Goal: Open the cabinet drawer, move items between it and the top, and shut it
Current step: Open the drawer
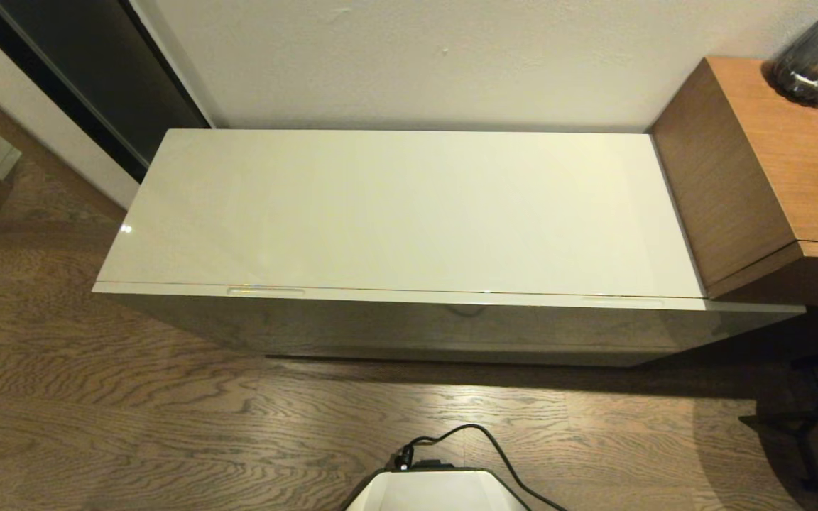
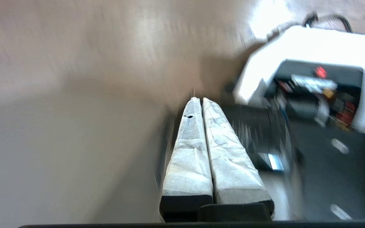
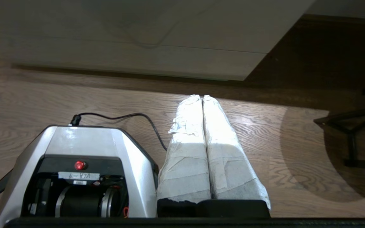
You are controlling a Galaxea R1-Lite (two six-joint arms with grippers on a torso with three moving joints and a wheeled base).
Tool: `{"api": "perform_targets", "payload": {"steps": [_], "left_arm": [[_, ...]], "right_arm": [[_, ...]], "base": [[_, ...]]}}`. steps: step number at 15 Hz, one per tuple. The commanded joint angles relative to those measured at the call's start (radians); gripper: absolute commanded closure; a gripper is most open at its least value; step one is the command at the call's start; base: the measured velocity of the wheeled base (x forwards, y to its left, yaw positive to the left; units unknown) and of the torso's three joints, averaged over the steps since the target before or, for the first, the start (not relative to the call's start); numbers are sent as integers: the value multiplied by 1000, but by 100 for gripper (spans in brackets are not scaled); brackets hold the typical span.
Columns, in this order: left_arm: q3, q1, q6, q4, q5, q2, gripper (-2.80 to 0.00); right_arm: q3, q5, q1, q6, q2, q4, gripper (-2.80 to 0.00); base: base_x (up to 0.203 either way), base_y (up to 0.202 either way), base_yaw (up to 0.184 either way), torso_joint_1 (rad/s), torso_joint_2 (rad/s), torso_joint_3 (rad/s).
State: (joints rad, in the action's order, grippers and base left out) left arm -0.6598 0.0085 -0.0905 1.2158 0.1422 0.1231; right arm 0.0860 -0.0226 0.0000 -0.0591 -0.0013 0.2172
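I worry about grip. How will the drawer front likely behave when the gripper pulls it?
The drawer front looks glossy and flat with no handle showing, so taped fingers may slip on it. It spans the whole cabinet, so an off-centre pull could perhaps skew it. It looks rigid, unlikely to flex.

Drawer (image 1: 444,328) closed, flush; glossy cream top (image 1: 402,213) bare.

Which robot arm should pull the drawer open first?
Probably right, though it's close. The right tool hangs shut facing the cabinet drawer front; the left tool, also shut, shows only floor and the robot's base.
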Motion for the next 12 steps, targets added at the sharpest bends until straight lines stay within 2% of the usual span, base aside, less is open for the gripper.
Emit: {"api": "perform_targets", "payload": {"steps": [1, 3, 4, 5, 6, 7, 8, 10, 12], "left_arm": [[161, -9, 55, -312, 25, -103, 0], [297, -10, 73, -616, 17, -114, 0], [402, -11, 86, -815, 0, -116, 0], [521, -11, 107, -1061, -31, -118, 0], [594, -11, 124, -1236, -69, -120, 0], [630, -11, 135, -1339, -100, -120, 0], [639, -11, 138, -1360, -118, -121, 0], [655, -12, 121, -1227, -146, -123, 0], [658, -12, 101, -1222, -150, -123, 0]], "right_arm": [[0, 0, 0, -1, 1, 1, 0], [0, 0, 0, -1, 1, 1, 0], [1, 0, 0, -1, 1, 1, 0], [0, 0, 0, -1, 1, 1, 0], [0, 0, 0, -1, 1, 1, 0], [0, 0, 0, -1, 1, 1, 0], [0, 0, 0, -1, 1, 1, 0], [0, 0, 0, -1, 1, 1, 0], [0, 0, 0, -2, 1, 1, 0]], "base": [[0, 0, 0, 0, 0, 0], [0, 0, 0, 0, 0, 0], [0, 0, 0, 0, 0, 0], [0, 0, 0, 0, 0, 0], [0, 0, 0, 0, 0, 0], [0, 0, 0, 0, 0, 0], [0, 0, 0, 0, 0, 0], [0, 0, 0, 0, 0, 0], [0, 0, 0, 0, 0, 0]]}}
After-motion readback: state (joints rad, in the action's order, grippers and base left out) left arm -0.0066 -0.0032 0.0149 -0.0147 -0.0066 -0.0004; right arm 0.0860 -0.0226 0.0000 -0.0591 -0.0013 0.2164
